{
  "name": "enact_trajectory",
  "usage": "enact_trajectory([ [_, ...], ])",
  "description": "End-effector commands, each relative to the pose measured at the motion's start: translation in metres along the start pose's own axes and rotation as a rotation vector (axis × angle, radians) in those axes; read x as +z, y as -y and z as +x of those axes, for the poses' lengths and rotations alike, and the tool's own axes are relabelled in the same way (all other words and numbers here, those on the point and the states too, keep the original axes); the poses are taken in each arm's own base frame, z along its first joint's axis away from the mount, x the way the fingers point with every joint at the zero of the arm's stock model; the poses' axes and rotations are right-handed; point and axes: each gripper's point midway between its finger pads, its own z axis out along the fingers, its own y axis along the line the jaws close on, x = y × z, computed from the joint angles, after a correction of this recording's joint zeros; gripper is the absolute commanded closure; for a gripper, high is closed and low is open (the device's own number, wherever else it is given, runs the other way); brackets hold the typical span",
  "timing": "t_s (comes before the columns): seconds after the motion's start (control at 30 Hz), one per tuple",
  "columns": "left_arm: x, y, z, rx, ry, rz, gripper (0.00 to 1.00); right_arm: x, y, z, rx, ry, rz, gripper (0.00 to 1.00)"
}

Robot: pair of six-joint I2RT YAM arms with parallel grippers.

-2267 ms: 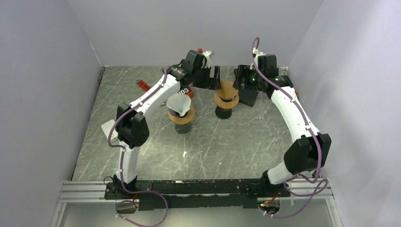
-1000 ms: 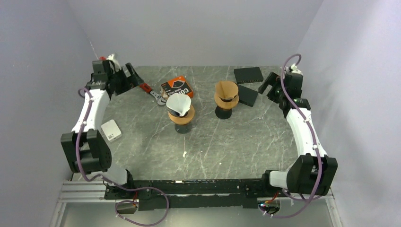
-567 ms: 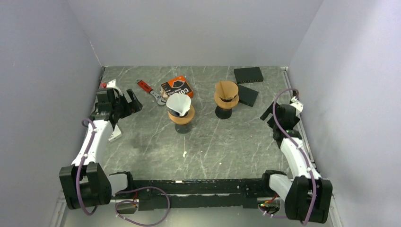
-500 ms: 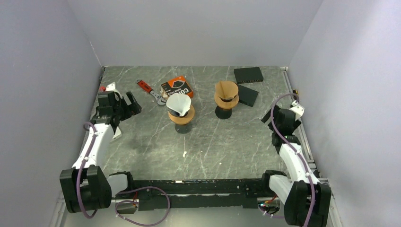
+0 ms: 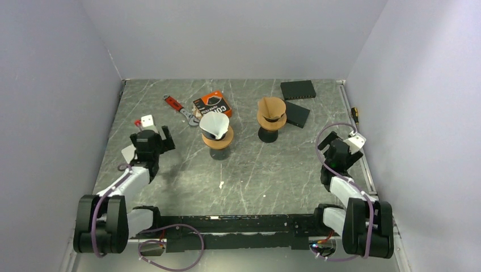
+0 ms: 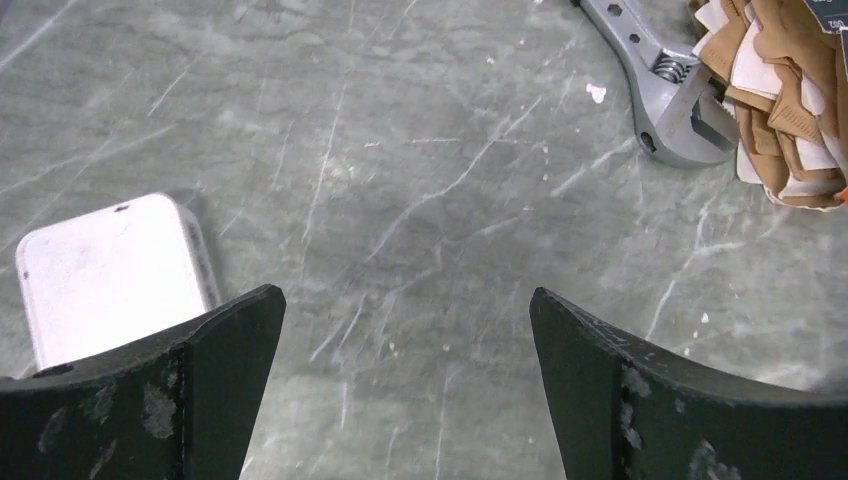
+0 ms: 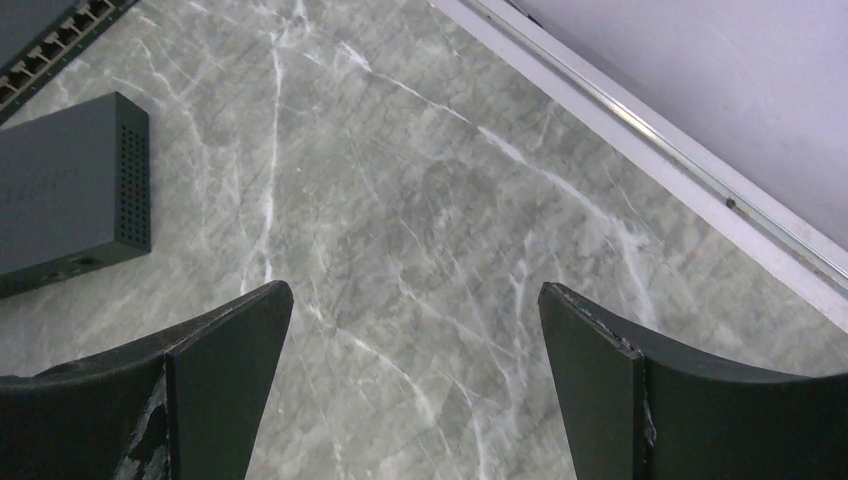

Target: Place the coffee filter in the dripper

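Left claw [image 5: 151,137] and right claw [image 5: 338,148] both gape wide and hold nothing. Only the top view shows the white coffee filter [image 5: 214,123] seated in its brown dripper [image 5: 218,141]. The left wrist view shows a wrench [image 6: 668,72], loose filter papers [image 6: 785,100] and a white box [image 6: 108,275]; the right wrist view shows a black box [image 7: 62,195]. Both arms have drawn back from the drippers to the table's [image 5: 255,170] left and right sides. The filter lies well apart from both claws, nearer the left.
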Motion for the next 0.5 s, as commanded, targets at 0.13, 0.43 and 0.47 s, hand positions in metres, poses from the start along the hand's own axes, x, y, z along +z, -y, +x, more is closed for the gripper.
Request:
enact_trajectory([
  [0.13, 0.027, -0.001, -0.022, 0.147, 0.278, -0.086, 0.01, 0.005, -0.031, -0.038, 0.011, 0.224, -0.169, 0.0],
  [0.43, 0.05, 0.005, -0.012, 0.246, 0.32, -0.063, 0.01, 0.0, -0.046, -0.04, -0.028, 0.311, -0.28, 0.0],
  [0.47, 0.048, 0.006, -0.009, 0.24, 0.305, -0.048, 0.01, 0.001, -0.047, -0.038, -0.032, 0.309, -0.284, 0.0],
])
